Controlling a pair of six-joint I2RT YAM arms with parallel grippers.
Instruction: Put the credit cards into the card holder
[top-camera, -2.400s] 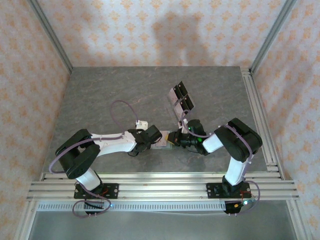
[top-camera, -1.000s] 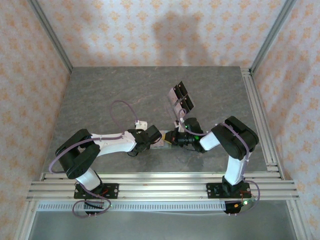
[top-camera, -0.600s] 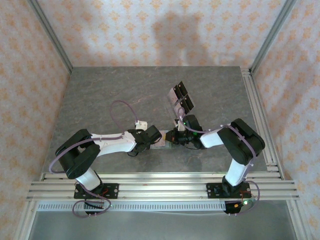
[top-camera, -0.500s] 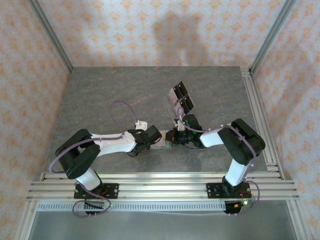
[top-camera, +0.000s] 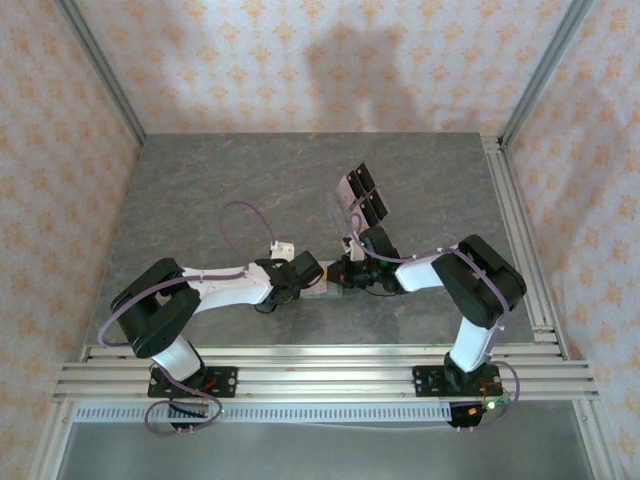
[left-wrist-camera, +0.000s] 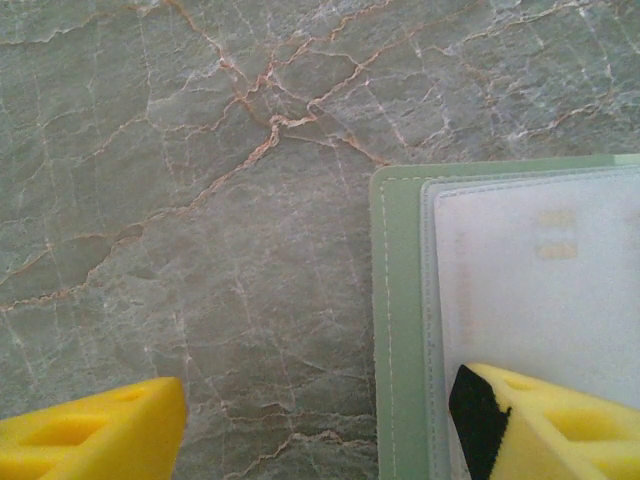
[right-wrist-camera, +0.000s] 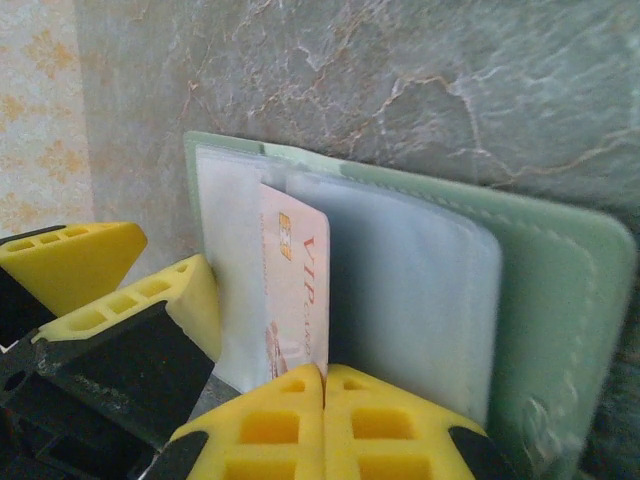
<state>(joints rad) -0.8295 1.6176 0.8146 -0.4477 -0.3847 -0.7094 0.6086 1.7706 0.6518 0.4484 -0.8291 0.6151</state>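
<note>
From the top camera, both arms reach inward and meet near the front middle of the table (top-camera: 220, 190). The left gripper (top-camera: 314, 280) and right gripper (top-camera: 343, 277) face each other across the wallet (top-camera: 326, 291), which shows here as a pale sliver. I cannot tell which way it lies. A black rack with pale cards in it sits just beyond the right gripper, running slantwise from far-left to near-right. No print is legible there.

In the left wrist view, the left gripper (left-wrist-camera: 318, 412) has its yellow fingers wide apart and grips nothing. One finger (left-wrist-camera: 90, 432) is over bare stone and the other (left-wrist-camera: 550, 425) rests on the wallet's (left-wrist-camera: 398, 330) cloudy sleeve. The wallet's corner points up-left. Faint orange marks under the sleeve are too blurred to read.

In the right wrist view, the wallet (right-wrist-camera: 540, 290) lies open with its long axis across the picture and the clear sleeves facing up. A pink card (right-wrist-camera: 298, 290) stands in the sleeve near the fold, its long axis running away from the camera. "VIP" is printed in red lengthwise along it, beside a gold chip, and smaller print is unreadable. The right gripper (right-wrist-camera: 325, 392) has its pads pressed together on the card's near end. The left gripper's fingers (right-wrist-camera: 70, 262) are at the wallet's left edge.
</note>
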